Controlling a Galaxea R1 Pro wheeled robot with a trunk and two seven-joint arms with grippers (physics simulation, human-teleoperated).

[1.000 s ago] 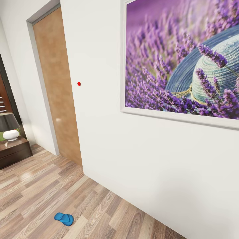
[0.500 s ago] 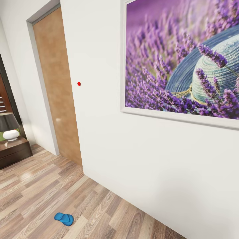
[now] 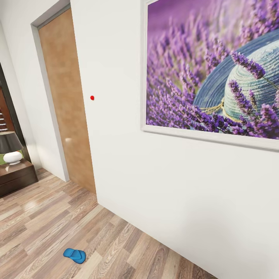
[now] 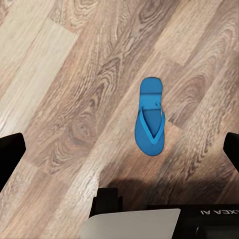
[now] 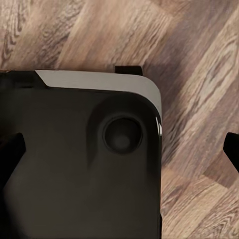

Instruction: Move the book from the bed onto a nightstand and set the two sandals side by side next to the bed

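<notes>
A bright blue sandal (image 3: 74, 255) lies flat on the wood-plank floor near the white wall, low in the head view. In the left wrist view a blue sandal (image 4: 150, 117) lies on the planks, strap side up, below my left gripper (image 4: 119, 149). That gripper's dark fingers (image 4: 10, 154) stand wide apart and open, with nothing between them. My right gripper (image 5: 119, 149) is open too and hangs over the robot's black base (image 5: 74, 159). A dark-brown nightstand (image 3: 15, 176) stands at the far left. The book and the bed are out of view.
A white wall (image 3: 174, 186) with a large lavender picture (image 3: 213, 66) runs close on the right. A wooden door (image 3: 66, 104) is set back beside its corner. A lamp (image 3: 11, 149) with a dark shade stands on the nightstand. Plank floor stretches to the left.
</notes>
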